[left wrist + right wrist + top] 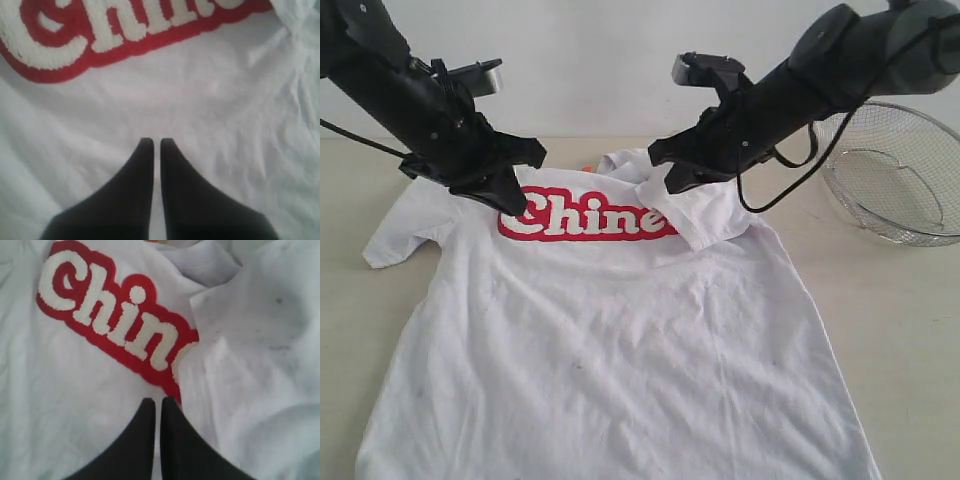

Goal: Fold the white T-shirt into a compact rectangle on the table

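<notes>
The white T-shirt (pixel 620 340) lies front up on the table (pixel 890 330), its red band of lettering (pixel 585 218) across the chest. One sleeve (pixel 705 215) is folded in over the end of the lettering; the other sleeve (pixel 400 235) lies spread out. My left gripper (pixel 515 207) is shut, tips in the air above the shirt front below the lettering, with nothing seen between the fingers (pixel 156 142) over the shirt (pixel 210 100). My right gripper (pixel 675 183) is shut too, its tips (pixel 157 401) at the folded sleeve's edge (pixel 250 365) beside the red band (pixel 115 325).
A silver wire-mesh basket (pixel 895 175) stands at the back right, just beyond the right arm. Bare tabletop shows on both sides of the shirt. The shirt's hem runs out of the exterior view at the front.
</notes>
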